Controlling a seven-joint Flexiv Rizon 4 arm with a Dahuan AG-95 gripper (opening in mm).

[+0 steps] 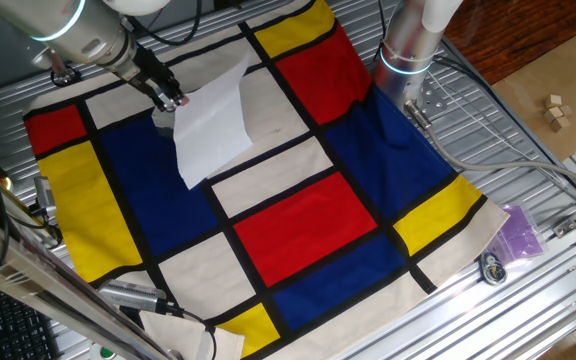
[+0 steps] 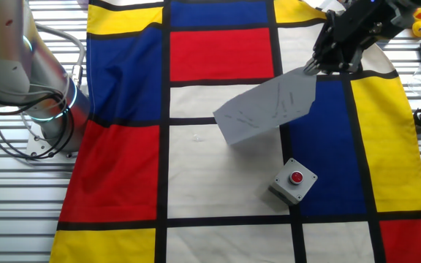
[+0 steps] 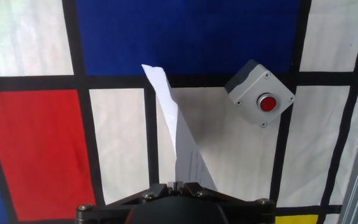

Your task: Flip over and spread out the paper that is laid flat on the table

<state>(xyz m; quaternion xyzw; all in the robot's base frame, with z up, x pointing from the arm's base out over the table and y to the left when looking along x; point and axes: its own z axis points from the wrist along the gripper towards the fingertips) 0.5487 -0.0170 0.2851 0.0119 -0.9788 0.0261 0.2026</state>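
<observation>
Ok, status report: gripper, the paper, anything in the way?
Gripper shut on the paper's edge. Paper lifted off the cloth, hanging tilted, not yet spread. Red-button box sits on the cloth near the paper's lower end.

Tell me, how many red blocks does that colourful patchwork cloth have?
3: one red block at the far edge beside the silver robot base, one in the middle, one smaller at the left corner. None seems hidden.

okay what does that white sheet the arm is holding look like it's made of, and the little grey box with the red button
The white sheet looks like thin matte paper: it bends and hangs from the pincer in a soft curve, with faint marks on its surface. The grey box looks like moulded plastic, though painted metal is possible: smooth matte faces, corner screws, a glossy red button.
</observation>
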